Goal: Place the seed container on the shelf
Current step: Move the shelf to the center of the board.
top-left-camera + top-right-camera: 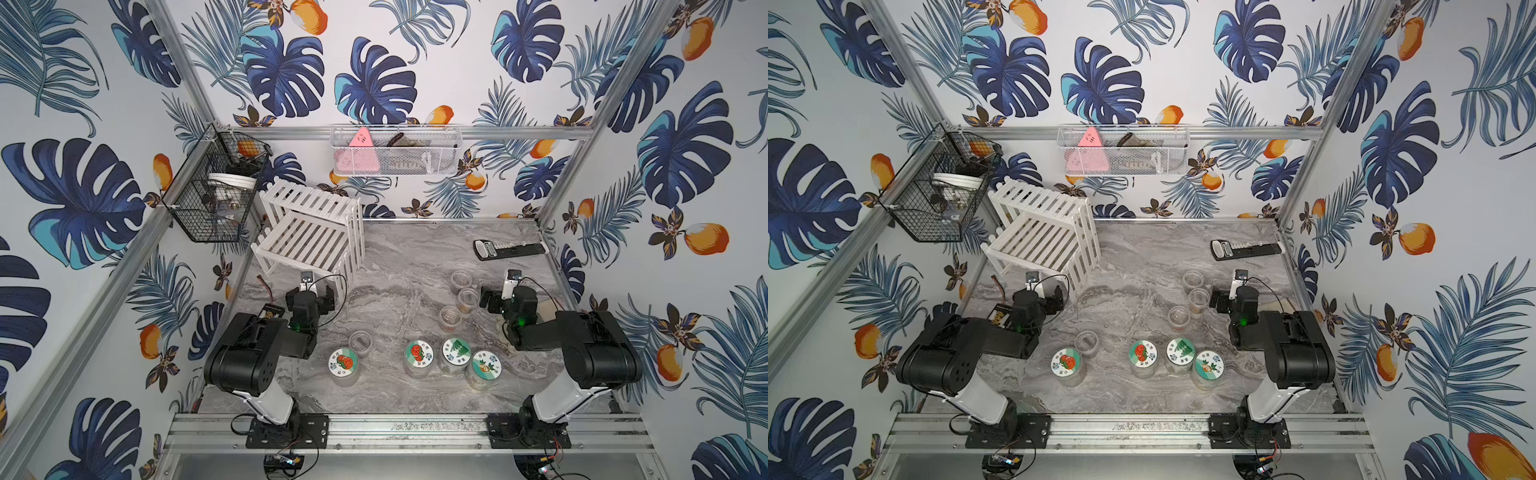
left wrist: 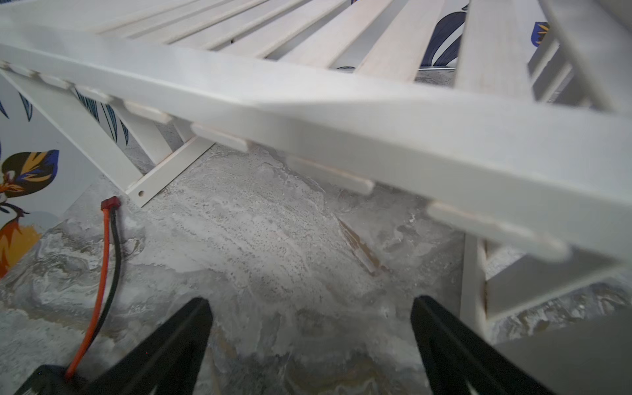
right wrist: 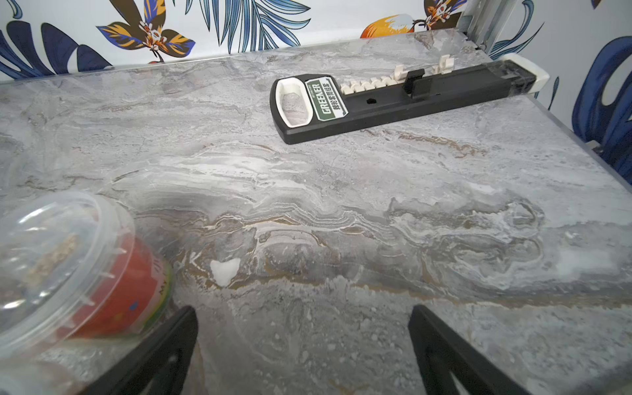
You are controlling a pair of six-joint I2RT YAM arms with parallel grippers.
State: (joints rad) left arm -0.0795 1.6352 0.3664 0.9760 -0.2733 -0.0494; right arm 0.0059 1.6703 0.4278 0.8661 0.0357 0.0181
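My left end effector [image 2: 309,342] is spread wide and empty, low over the surface [image 2: 273,239], facing the lower tier of the shelf [image 2: 342,136]. My right end effector [image 3: 304,345] is likewise released and grips nothing. The seed container [image 3: 68,266] stands just beside one of its fingers. It is a round clear tub, upright with its axis vertical, with a red label on its side and brownish grains inside. It sits on the surface, well apart from the shelf. Four lidded jars [image 1: 419,355] with picture labels stand nearer the arm bases.
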